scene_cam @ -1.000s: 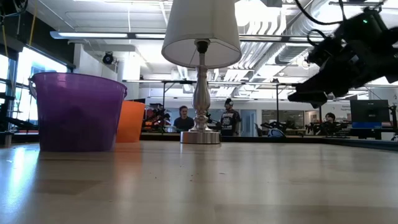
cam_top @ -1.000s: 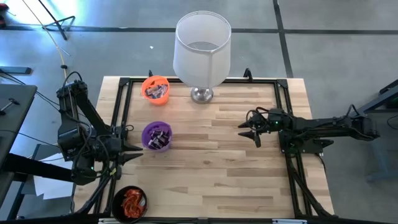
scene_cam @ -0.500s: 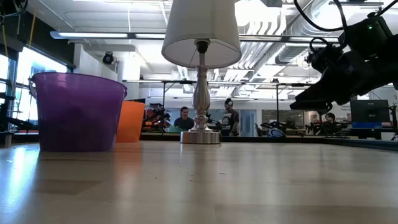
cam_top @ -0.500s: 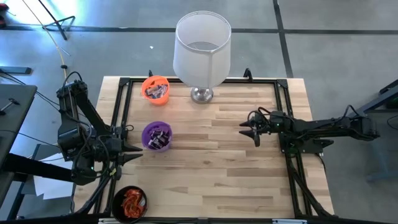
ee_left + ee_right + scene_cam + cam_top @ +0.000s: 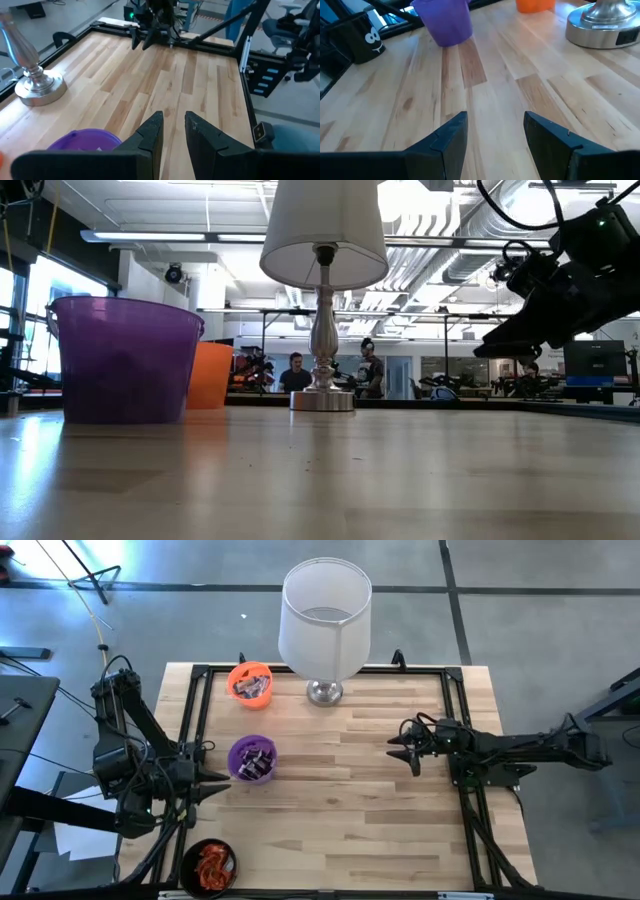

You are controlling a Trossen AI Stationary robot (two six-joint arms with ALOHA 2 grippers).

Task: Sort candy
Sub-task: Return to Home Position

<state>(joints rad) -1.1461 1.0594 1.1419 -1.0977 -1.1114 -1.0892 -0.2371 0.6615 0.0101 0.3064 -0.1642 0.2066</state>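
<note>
Gleaming orange-red candy (image 5: 211,865), right tool (image 5: 495,116) open, empty, left tool (image 5: 173,116) slightly open, empty

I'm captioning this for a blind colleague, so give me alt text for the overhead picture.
Candy sits sorted in three cups down the left of a wooden table: orange cup at the back, purple cup in the middle, black cup at the front. A lamp stands at the back edge; the left gripper and right gripper are open at either side.
</note>
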